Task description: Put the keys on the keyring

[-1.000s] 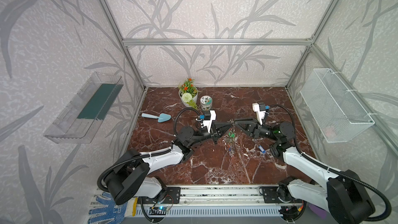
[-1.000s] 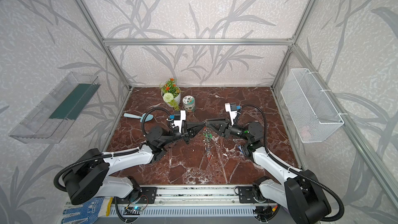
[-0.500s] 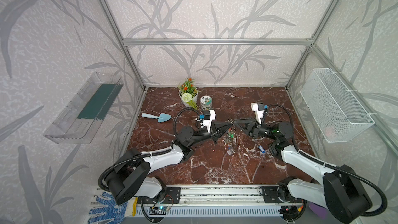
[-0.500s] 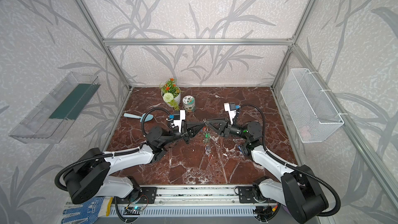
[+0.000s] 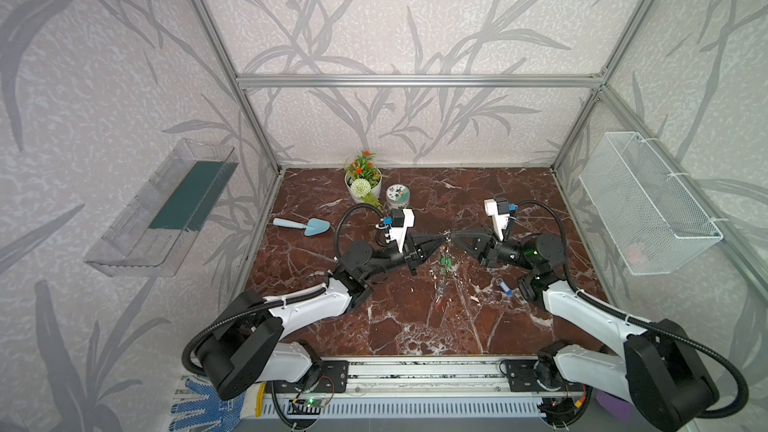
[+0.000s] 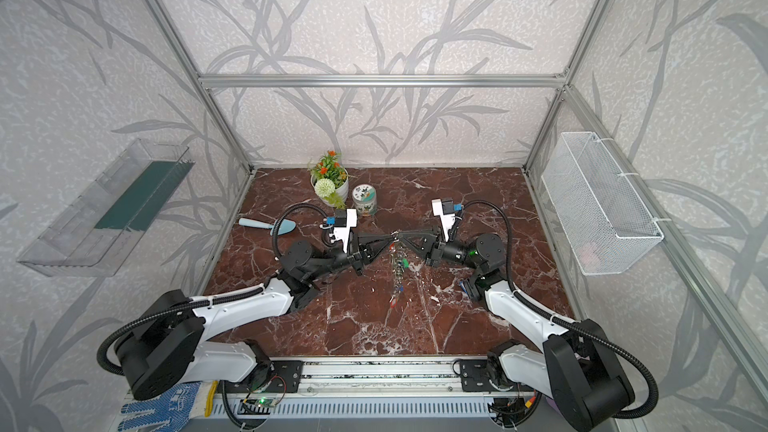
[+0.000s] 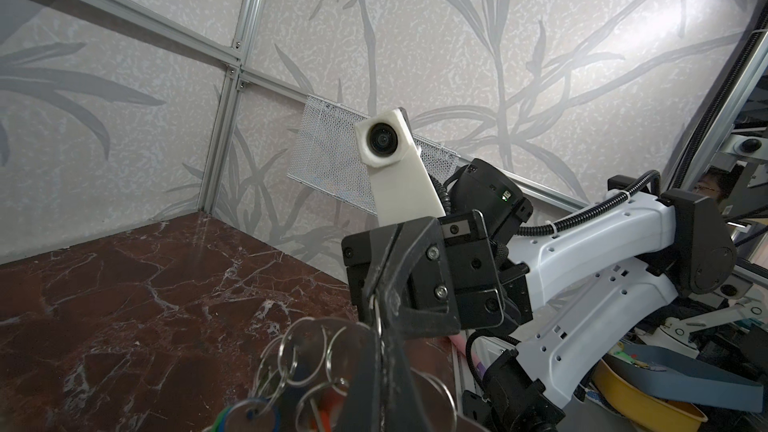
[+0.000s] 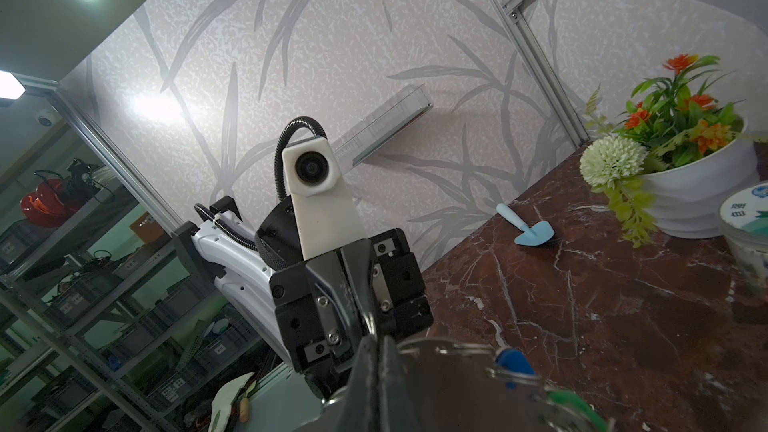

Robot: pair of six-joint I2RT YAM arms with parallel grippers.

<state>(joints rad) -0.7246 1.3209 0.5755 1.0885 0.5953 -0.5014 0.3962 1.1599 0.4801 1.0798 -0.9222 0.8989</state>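
Left tool and right tool, tip to tip mid-air, both closed on keyring.

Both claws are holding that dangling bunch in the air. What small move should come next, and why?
Probably the right claw should let go, to fetch the blue key tag. Both it and the left claw are shut on the raised keyring, so neither is free, and that tag lies loose on the table beside the right arm.
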